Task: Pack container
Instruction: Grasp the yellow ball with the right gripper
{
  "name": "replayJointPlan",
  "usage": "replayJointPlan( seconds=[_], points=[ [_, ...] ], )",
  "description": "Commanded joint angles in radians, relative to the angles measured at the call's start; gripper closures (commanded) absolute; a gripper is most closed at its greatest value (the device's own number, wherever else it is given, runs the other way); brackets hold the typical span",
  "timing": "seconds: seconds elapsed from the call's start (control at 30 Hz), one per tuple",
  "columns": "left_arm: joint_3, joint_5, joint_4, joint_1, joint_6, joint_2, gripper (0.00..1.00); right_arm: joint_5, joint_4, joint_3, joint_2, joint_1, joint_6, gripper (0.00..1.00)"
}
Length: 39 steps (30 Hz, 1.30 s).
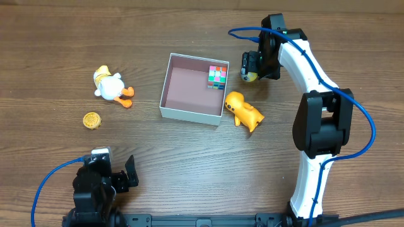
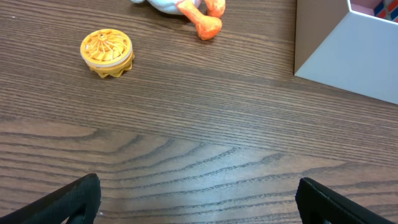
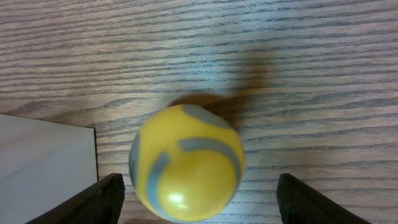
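The container (image 1: 189,114) is a white-walled square box with a pinkish-brown inside, at the table's middle. A multicoloured cube (image 1: 218,75) sits in its far right corner. My right gripper (image 1: 251,66) is open just right of the box, its fingers (image 3: 199,202) on either side of a yellow ball with grey stripes (image 3: 186,163), with gaps on both sides. The ball (image 1: 250,77) rests on the table. My left gripper (image 1: 118,165) is open and empty at the front left, its fingers (image 2: 199,199) over bare wood.
A yellow dog toy (image 1: 243,111) lies just right of the box's front corner. A white duck with orange feet (image 1: 112,86) and a gold ridged disc (image 1: 92,120) lie at the left. The disc (image 2: 107,53), duck foot (image 2: 205,22) and box wall (image 2: 348,59) show in the left wrist view.
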Motion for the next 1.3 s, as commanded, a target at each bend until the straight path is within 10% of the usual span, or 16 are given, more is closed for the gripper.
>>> replayJointPlan(
  seconds=[0.0,0.77,1.0,1.27],
  points=[
    [-0.003,-0.003,0.005,0.005,0.022,-0.007,0.00,0.000,0.012,-0.003,0.013,0.002,-0.021,0.19],
    [-0.003,-0.003,0.005,0.005,0.022,-0.007,0.00,-0.021,0.017,-0.003,0.042,0.002,-0.024,0.21],
    [-0.003,-0.003,0.005,0.005,0.022,-0.007,0.00,-0.021,0.008,-0.003,0.042,0.002,-0.024,0.48],
    [-0.003,-0.003,0.005,0.005,0.022,-0.007,0.00,-0.017,-0.019,0.023,0.041,0.002,-0.025,0.48]
  ],
)
